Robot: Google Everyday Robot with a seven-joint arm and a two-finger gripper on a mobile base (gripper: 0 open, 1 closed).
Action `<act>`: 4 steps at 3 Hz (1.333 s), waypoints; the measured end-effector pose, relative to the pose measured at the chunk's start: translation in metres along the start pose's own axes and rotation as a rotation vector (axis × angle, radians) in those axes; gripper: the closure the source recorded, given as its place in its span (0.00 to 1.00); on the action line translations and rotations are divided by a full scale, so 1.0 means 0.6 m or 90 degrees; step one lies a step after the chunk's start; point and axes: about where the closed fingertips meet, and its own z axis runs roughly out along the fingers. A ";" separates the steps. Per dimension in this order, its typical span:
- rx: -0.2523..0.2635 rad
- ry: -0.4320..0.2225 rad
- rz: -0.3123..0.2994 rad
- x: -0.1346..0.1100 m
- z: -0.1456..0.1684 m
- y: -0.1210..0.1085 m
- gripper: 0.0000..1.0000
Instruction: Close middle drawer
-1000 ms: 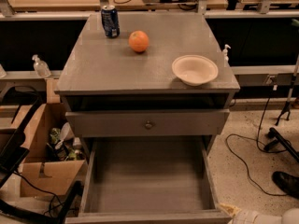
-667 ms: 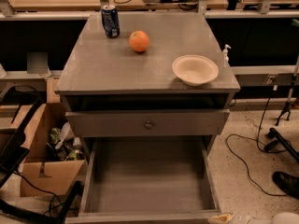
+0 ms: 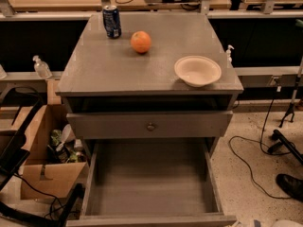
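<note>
The middle drawer [image 3: 151,183] of the grey cabinet is pulled far out. Its deep, plain grey box looks empty. Its front [image 3: 151,220] lies along the bottom edge of the view, and its knob is hidden. Above it, the uppermost drawer [image 3: 118,125] with a round knob [image 3: 150,126] stands slightly out from the cabinet. My gripper is not in view. Only a pale rounded part [image 3: 287,223] shows at the bottom right edge, to the right of the drawer's front corner.
On the cabinet top [image 3: 109,70] stand a blue can [image 3: 112,21], an orange [image 3: 141,41] and a pale bowl [image 3: 197,71]. An open cardboard box [image 3: 45,169] and black cables lie on the floor at left. Cables [image 3: 255,160] and a dark shoe [image 3: 289,186] lie at right.
The pale part by the open drawer's front right corner has moved down and right, almost out of view. The drawer has not moved.
</note>
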 end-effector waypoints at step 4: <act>-0.051 -0.049 -0.002 -0.055 0.091 -0.052 1.00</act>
